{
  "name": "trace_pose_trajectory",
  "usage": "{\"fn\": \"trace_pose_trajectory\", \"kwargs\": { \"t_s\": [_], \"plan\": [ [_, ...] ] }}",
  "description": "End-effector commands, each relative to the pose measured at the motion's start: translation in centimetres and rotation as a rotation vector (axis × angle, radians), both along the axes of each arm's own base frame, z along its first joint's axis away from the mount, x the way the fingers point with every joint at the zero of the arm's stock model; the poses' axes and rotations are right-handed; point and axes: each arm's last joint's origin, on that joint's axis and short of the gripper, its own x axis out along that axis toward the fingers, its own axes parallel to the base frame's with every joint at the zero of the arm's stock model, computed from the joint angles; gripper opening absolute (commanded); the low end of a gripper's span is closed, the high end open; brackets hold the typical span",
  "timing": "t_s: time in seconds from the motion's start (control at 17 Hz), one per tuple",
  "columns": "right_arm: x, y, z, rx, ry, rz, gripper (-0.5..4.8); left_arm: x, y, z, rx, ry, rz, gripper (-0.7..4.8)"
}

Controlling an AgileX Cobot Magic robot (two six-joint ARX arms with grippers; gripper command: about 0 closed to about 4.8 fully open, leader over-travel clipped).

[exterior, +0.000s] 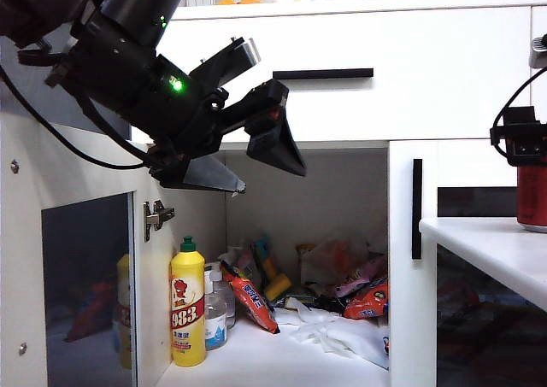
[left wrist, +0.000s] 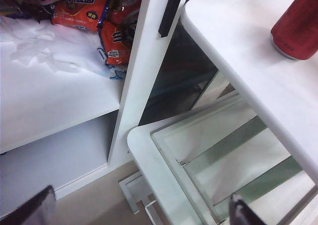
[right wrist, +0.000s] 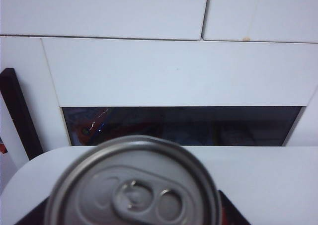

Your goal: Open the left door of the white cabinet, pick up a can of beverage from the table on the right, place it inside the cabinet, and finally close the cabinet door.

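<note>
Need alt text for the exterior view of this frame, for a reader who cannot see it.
The left hand hangs open in front of the white cabinet, whose left door is swung open on a shelf cluttered with a yellow bottle and snack packets. At the right edge, the right hand sits at the top of a red can on the table.

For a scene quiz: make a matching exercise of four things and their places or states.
Things:
1. left door
2. can of beverage
3. yellow bottle
4. left gripper

Places or states:
A. stands inside the white cabinet
B. open in front of the cabinet opening, holding nothing
C. swung open
D. on the table, under the right gripper

Pairs: 1-C, 2-D, 3-A, 4-B
</note>
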Motion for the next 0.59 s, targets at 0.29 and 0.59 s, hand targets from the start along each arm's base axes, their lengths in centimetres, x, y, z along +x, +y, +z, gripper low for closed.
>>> {"fn": "trace_pose_trajectory", "kwargs": {
  "t_s": [0.29,0.59],
  "plan": [
    [0.0,0.0,0.5,-0.001,-0.018,0.006,3.36,-0.1,0.3,0.9,-0.023,-0.025,0.001,4.79],
    [-0.5,0.7,1.7,0.005,-0.067,0.047,3.36,-0.6,0.7,2.2,-0.035,-0.043,0.003,4.79]
  ]
}}
